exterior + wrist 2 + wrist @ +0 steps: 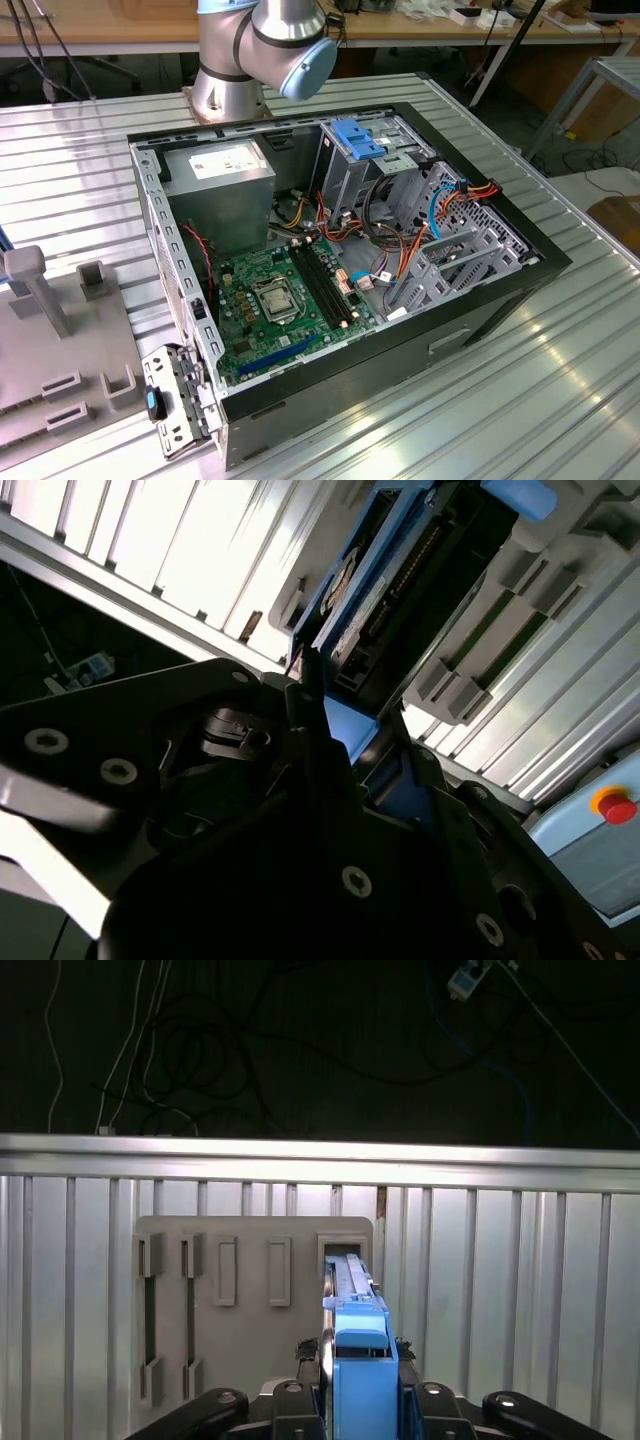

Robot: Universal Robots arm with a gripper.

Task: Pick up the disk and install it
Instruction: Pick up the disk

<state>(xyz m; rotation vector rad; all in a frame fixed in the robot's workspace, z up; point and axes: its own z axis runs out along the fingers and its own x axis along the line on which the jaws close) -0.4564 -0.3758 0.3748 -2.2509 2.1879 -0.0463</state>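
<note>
While the open computer case is sitting on the ribbed table in the exterior view, the gripper is clamping the disk, jaws squeezing its blue-railed sides. The disk's standing on edge right at the end slot of the grey holder plate. Can't tell if it's seated in there or hanging just above.

Ribbed metal table stands before long wooden desks.
</note>
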